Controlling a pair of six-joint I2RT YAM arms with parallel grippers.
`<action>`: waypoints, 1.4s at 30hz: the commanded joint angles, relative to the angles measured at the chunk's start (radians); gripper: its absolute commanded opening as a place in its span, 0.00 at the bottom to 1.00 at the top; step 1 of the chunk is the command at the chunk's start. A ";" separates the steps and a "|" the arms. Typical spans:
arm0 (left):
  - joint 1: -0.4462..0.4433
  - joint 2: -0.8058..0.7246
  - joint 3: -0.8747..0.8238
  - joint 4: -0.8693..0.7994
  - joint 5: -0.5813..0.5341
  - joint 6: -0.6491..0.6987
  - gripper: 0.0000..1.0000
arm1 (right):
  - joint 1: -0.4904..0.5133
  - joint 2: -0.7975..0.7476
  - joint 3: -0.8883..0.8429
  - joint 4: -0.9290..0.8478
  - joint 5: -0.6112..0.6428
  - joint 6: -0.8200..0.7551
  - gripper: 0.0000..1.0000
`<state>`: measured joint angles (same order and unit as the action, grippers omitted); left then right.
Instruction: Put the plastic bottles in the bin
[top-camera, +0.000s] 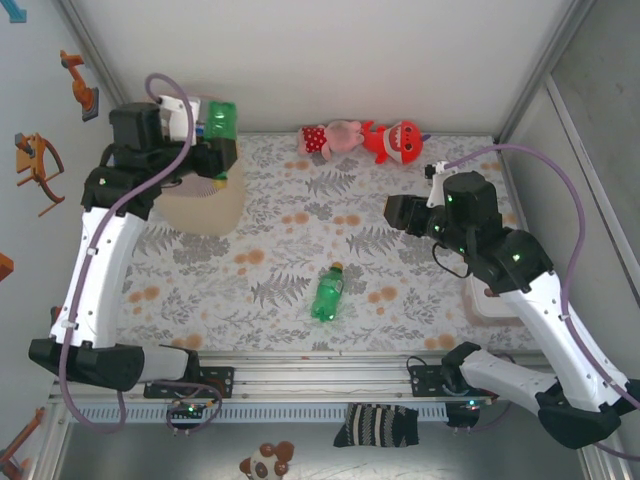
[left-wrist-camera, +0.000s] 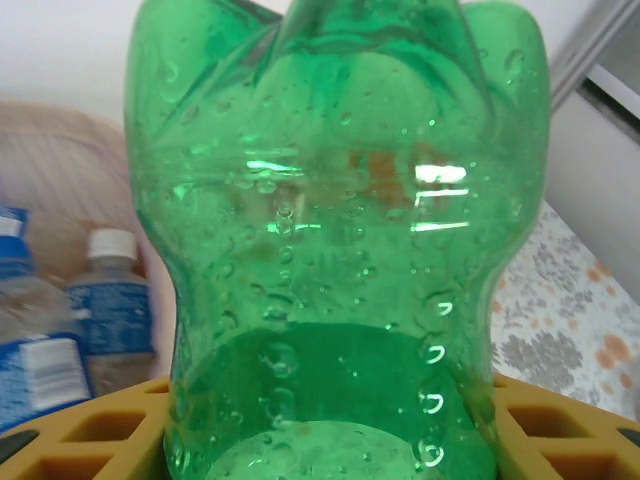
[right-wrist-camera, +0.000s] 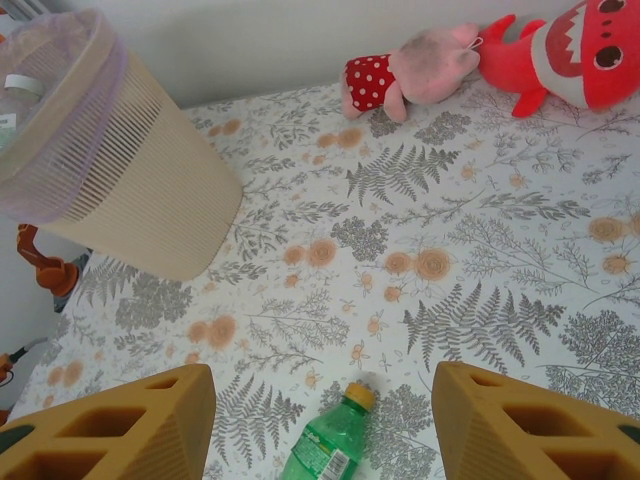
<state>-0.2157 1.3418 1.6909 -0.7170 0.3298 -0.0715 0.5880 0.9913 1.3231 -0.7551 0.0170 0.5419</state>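
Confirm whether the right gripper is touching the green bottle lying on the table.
Apart. The top external view shows bare tablecloth between the open right gripper and the green bottle.

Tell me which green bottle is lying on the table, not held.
The yellow-capped green bottle, on its side on the table ahead of the open right gripper. The other green bottle is clamped in the left gripper by the bin.
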 joint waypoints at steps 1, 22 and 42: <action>0.079 0.040 0.067 -0.029 0.053 0.052 0.55 | 0.003 -0.020 0.011 -0.010 0.021 0.004 0.58; 0.360 0.282 0.135 -0.027 0.060 0.118 0.54 | 0.003 -0.057 -0.023 -0.009 -0.003 0.062 0.58; 0.360 0.396 0.048 -0.052 0.082 0.096 0.67 | 0.003 -0.075 -0.033 -0.001 0.011 0.049 0.58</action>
<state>0.1421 1.7313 1.7515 -0.7265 0.4202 0.0200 0.5880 0.9176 1.2797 -0.7712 0.0185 0.5907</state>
